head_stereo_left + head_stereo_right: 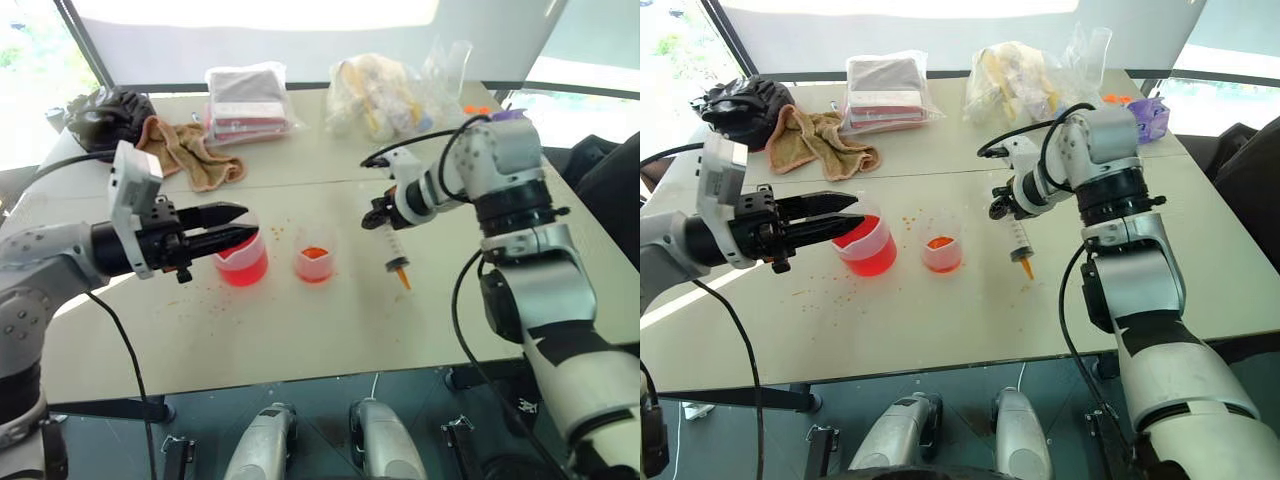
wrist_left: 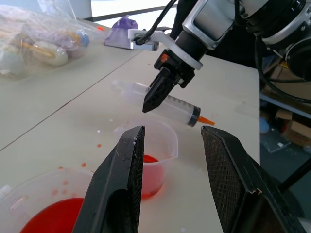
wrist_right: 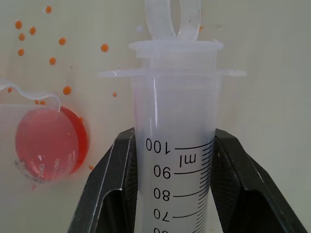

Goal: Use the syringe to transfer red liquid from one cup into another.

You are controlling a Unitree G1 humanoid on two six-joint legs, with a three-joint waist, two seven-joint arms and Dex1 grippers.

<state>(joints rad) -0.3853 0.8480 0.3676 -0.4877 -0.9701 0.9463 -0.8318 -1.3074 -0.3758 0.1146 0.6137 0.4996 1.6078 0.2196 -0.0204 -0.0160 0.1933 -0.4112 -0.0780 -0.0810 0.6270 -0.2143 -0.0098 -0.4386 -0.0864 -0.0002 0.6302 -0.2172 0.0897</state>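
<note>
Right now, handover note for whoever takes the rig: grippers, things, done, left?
Left gripper: open, holds nothing, hovering level at the beaker rim.
Right gripper: shut on the syringe, gripping the barrel, orange tip pointing down near the table, to the right of the cup.
Beaker: upright on the table, holds red liquid.
Cup: upright beside the beaker, a little orange-red at its bottom.
Red drops are spattered on the table around both.
Done: some liquid is in the cup; barrel looks clear.
Left: likely draw again from the beaker and empty into the cup.

Left gripper (image 1: 236,224) level (open), right gripper (image 1: 378,214) angled down, clamped
</note>
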